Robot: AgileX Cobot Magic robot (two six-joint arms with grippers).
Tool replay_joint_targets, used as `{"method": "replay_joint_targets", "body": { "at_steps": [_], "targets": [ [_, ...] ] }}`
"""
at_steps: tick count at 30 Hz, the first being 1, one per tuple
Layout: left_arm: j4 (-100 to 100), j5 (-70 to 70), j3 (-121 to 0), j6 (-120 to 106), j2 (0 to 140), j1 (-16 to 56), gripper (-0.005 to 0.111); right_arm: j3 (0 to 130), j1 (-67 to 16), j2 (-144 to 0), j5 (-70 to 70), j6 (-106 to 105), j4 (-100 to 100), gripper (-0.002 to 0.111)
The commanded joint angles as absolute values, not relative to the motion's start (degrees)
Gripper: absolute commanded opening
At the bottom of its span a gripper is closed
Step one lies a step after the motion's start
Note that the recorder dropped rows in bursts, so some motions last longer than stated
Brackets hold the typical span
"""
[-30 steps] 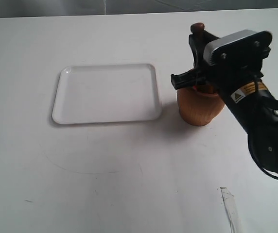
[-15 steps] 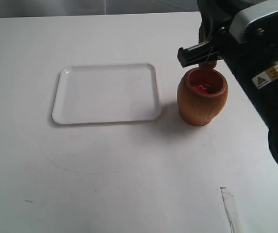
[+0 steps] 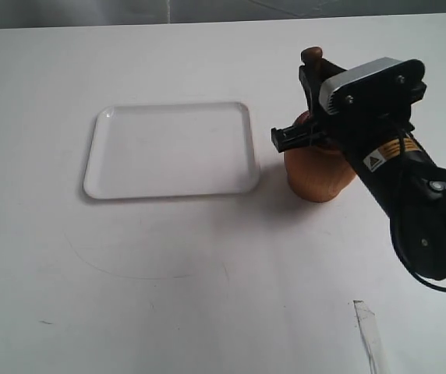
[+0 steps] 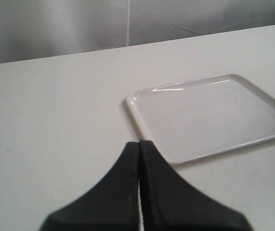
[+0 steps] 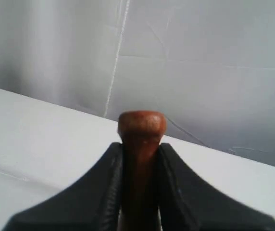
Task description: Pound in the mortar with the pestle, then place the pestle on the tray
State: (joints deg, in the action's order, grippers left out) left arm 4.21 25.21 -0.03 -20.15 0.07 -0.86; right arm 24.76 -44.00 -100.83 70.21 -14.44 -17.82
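Clamping the pestle (image 5: 142, 126) by its thin handle, just under the small knob, with the right gripper (image 5: 140, 156): jaws narrowed to the width of that handle and pressed against both sides of it. Holds it roughly upright above the mortar (image 3: 316, 175), with the knob poking out over the black fingers in the exterior view and the thick end hidden behind the gripper body. Cannot tell whether that end touches the inside of the cup. Finds the mortar standing upright on the white table (image 3: 168, 296), just beside the right edge of the tray (image 3: 168, 148) but apart from it, with its mouth mostly covered by the arm. Shows the tray lying flat with its long sides running left to right, well clear of the pestle. Seen from the left wrist: left gripper (image 4: 139, 144) with jaws closed tip to tip, only a hairline seam between them, gripping nothing, pointing toward a rounded corner of the tray beyond the tips.
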Motion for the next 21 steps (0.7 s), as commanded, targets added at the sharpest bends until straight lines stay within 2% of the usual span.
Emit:
{"method": "replay_joint_targets", "body": {
  "at_steps": [1, 6, 10, 21],
  "targets": [
    [3.79, 25.03, 0.0, -19.68, 0.0, -0.42, 0.0, 24.51, -44.0, -91.48, 69.96, -16.38, -16.62, 0.0],
    [3.79, 25.03, 0.0, -19.68, 0.0, -0.42, 0.0, 24.51, -44.0, -82.27, 69.96, -16.38, -13.84, 0.0],
    [3.79, 25.03, 0.0, -19.68, 0.0, -0.42, 0.0, 24.51, -44.0, -81.08, 69.96, -16.38, -14.64, 0.0],
    [3.79, 25.03, 0.0, -19.68, 0.0, -0.42, 0.0, 24.51, -44.0, -97.77, 69.96, -16.38, -17.45, 0.0]
  ]
}}
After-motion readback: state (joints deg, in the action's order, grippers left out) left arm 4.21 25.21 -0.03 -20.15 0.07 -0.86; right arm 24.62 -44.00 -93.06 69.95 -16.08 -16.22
